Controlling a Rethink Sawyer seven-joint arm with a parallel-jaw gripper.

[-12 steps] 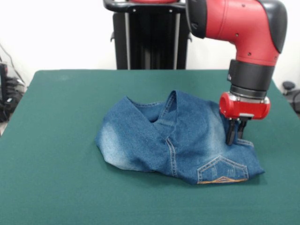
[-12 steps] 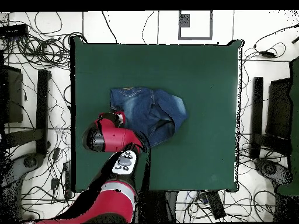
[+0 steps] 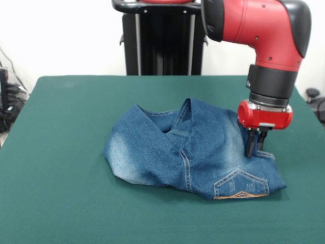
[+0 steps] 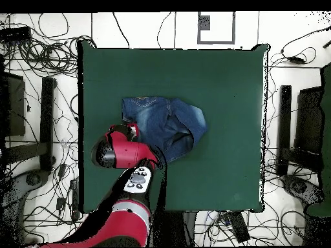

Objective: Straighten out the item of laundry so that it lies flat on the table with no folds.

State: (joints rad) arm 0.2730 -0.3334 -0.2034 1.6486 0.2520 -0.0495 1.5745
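The blue denim jeans lie bunched and folded over in the middle of the green table, with an orange-stitched pocket at the near right corner. My gripper points straight down at the jeans' right edge, fingers close together and pinched on the fabric just above the pocket. In the overhead view the jeans lie left of the table's centre, and the red wrist covers the gripper at their lower left corner.
The robot's black pedestal stands behind the table's far edge. Cables and equipment stands surround the table on the floor. Bare green cloth lies on all sides of the jeans.
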